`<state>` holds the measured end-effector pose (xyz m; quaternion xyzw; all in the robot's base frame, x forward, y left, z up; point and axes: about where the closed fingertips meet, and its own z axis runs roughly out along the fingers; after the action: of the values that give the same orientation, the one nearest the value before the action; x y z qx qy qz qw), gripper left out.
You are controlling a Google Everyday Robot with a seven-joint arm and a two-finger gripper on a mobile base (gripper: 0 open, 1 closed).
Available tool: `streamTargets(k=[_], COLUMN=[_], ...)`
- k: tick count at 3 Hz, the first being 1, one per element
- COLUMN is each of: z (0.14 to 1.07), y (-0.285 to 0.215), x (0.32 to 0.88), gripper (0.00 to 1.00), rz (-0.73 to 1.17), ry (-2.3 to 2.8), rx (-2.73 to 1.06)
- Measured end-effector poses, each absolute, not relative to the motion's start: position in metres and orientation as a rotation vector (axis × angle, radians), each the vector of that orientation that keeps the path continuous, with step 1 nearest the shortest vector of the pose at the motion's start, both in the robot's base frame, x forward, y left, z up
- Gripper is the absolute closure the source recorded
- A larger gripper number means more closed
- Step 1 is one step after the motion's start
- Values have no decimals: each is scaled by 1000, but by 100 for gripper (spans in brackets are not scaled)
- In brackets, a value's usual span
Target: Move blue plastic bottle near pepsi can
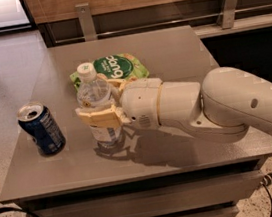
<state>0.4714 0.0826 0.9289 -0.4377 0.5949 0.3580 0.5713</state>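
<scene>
The step in hand looked like the carry itself: the bottle (92, 94) was gripped, and the job was to bring it left to the can (42, 129) without knocking the can over. Doing that well would mean keeping the bottle upright, moving it low across the table (168, 50), stopping with a small gap to the can, and only then letting go, since the fingers (99, 119) stuck out on the left and might bump the can first. The gripper (97, 106) sat near the middle of the table, its fingers closed around the bottle's body below the shoulder. The bottle stood upright, right of the can and apart from it, just in front of a green snack bag (120, 66); whether its base touched the table or hung just above it was hard to tell. The arm (217, 109) reached in from the right, roughly level and low over the tabletop.
</scene>
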Motion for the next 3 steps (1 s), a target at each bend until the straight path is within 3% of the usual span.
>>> streamTargets(k=[3], z=[919], y=[110], x=[478], gripper=[100], rz=[920], ry=[1359], rx=[-1047])
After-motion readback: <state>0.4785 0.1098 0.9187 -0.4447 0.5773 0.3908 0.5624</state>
